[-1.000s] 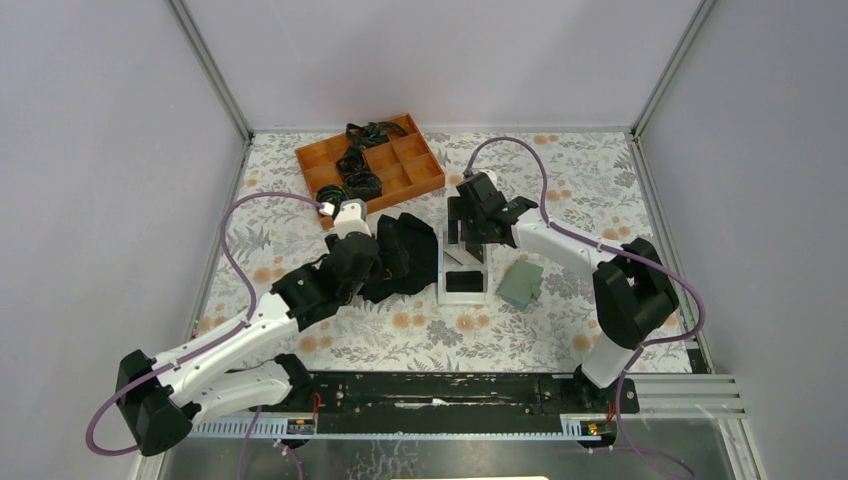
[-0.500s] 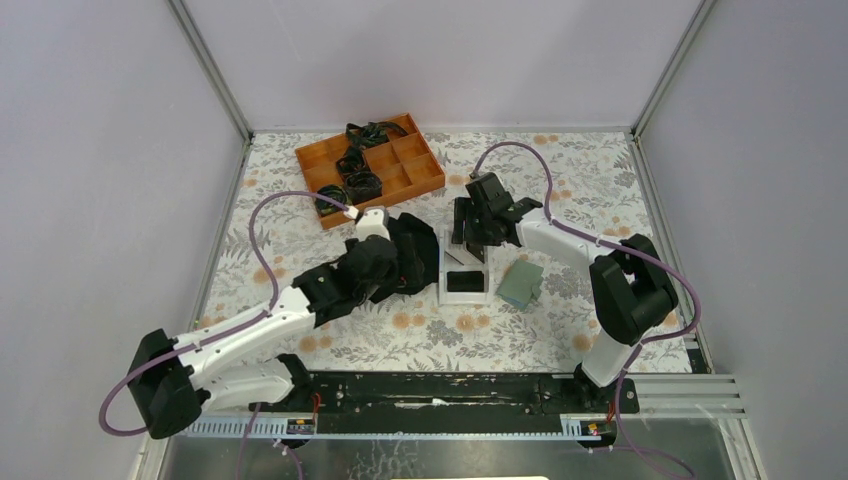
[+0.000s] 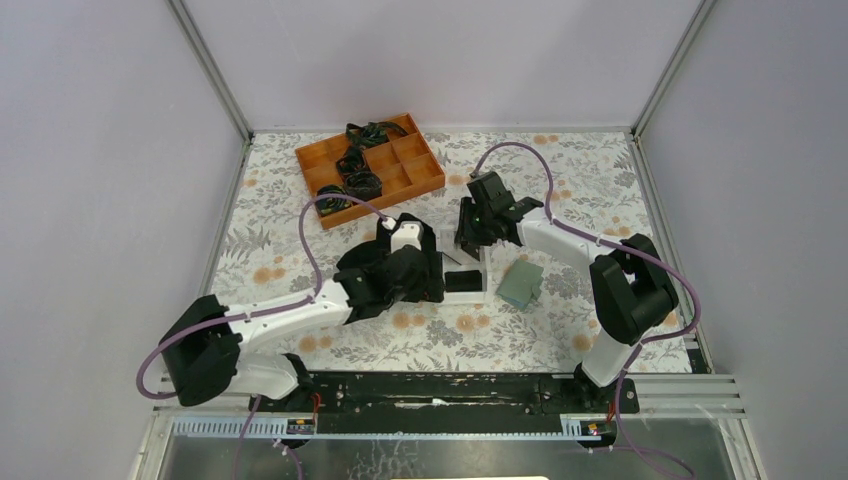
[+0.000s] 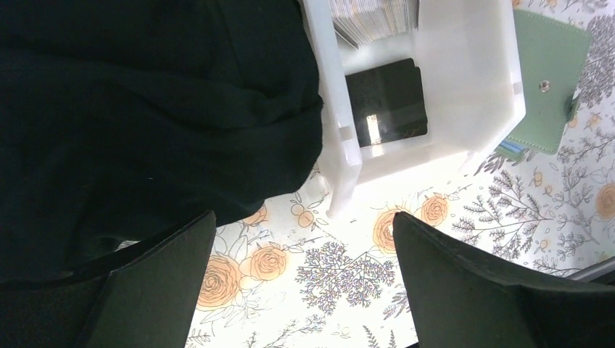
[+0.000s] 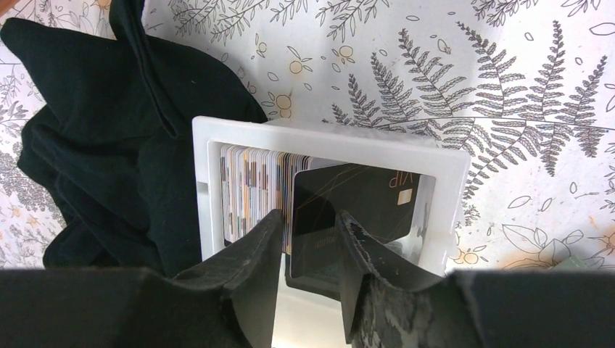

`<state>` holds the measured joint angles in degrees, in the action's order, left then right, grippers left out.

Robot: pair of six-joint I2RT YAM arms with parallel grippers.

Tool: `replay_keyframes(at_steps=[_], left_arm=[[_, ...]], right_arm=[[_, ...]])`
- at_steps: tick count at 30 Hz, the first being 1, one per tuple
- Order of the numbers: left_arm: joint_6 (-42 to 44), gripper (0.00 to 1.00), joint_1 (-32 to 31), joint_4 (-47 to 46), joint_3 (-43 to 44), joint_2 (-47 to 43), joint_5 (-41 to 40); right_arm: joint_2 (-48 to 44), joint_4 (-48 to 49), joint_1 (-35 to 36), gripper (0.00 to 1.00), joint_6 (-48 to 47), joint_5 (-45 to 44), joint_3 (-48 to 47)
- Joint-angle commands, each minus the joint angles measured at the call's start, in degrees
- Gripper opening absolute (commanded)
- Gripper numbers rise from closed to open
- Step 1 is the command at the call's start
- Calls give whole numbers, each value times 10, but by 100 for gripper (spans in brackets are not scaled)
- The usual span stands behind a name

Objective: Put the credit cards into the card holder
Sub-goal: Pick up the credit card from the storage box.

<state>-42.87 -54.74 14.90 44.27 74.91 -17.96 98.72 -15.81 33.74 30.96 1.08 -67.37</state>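
Observation:
A white tray (image 5: 326, 138) holds a row of upright credit cards (image 5: 254, 181), and a black card (image 5: 362, 196) leans beside them. My right gripper (image 5: 310, 215) reaches into the tray's far compartment. Its fingers straddle the black card's near edge, half narrowed, with a slim gap showing on the left. Another black card (image 4: 386, 101) lies flat in the near compartment. The sage-green card holder (image 4: 547, 80) lies shut on the cloth right of the tray (image 3: 486, 270). My left gripper (image 4: 303, 217) hangs wide open over the floral cloth by the tray's near corner, holding nothing.
A crumpled black cloth (image 4: 145, 109) lies against the tray's left side, under my left arm. An orange compartment box (image 3: 370, 165) with black cables sits at the far left. Grey walls enclose the table.
My left arm has swung right, to the tray's near end. The right gripper's jaws have narrowed around the leaning black card.

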Motion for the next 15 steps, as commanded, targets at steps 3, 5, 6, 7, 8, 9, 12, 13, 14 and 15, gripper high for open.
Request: replay_keyframes(at_steps=[3, 5, 6, 7, 8, 9, 12, 13, 14, 15], left_arm=[[18, 100, -13, -44, 35, 39, 7], [18, 100, -14, -44, 37, 48, 4], [18, 99, -14, -44, 37, 52, 3], [18, 99, -14, -44, 37, 56, 2], [19, 97, -14, -44, 38, 60, 0], [20, 96, -15, -44, 40, 63, 0], [23, 93, -15, -40, 49, 75, -4], [24, 92, -15, -39, 51, 78, -4], [26, 91, -15, -39, 54, 81, -4], [27, 90, -15, -39, 57, 83, -5]], right_arm=[[-2, -27, 2, 36, 2, 15, -34], [-1, -34, 2, 32, 2, 13, -41], [-2, -37, 2, 30, 1, 12, -45], [-1, -40, 3, 27, 2, 11, -47], [-3, -43, 2, 25, 1, 8, -50], [-4, -45, 2, 24, 1, 7, -53], [-1, -55, 2, 19, -1, 4, -63], [0, -59, 2, 18, -2, 2, -67], [1, -62, 2, 17, -4, 0, -70], [1, -65, 3, 16, -4, -2, -72]])
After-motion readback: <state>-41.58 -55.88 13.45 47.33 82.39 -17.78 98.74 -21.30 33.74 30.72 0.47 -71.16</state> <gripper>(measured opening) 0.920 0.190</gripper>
